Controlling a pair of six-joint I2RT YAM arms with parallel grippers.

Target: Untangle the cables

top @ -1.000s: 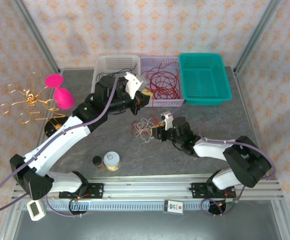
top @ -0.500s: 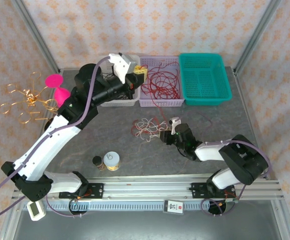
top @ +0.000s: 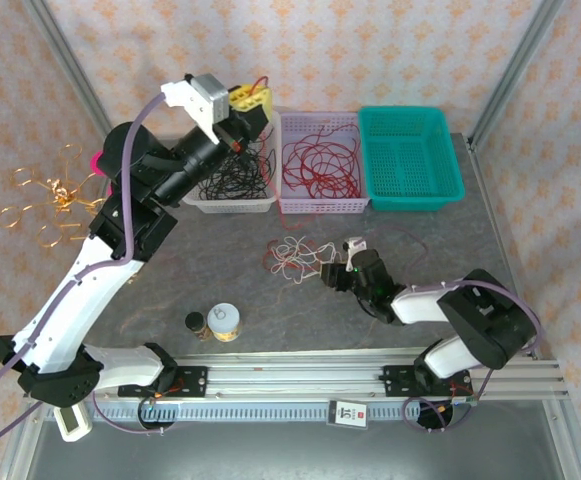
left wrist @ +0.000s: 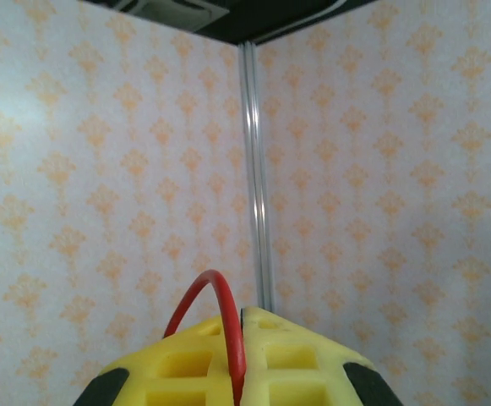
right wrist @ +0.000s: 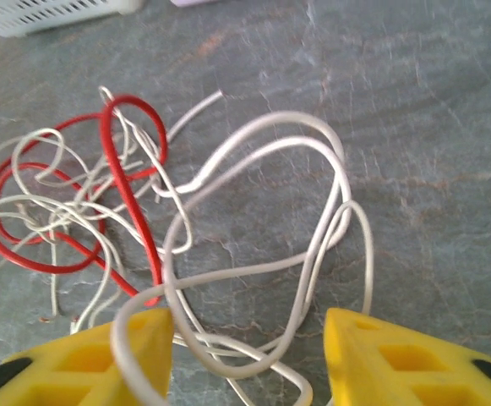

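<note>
I see left tool [top: 253,98] raised higher above desk [top: 440,250] far edge, closed on red cable [left wrist: 201,296] | right tool [right wrist: 247,347] now spread wider, off-white cable [right wrist: 313,144] loose between its fingers

The left arm [top: 120,250] is standing tall in the upper left, with the left gripper [top: 255,100] squeezing shut on a red cable [left wrist: 226,317]. The right arm [top: 430,300] is lying low in the middle, with the right gripper [top: 332,274] holding its fingers apart.

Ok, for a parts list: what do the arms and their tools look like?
The left arm and right arm have white shells, black joints and lilac wiring alongside. The left tool and right tool have chunky yellow fingers with square recesses and black patches.
</note>
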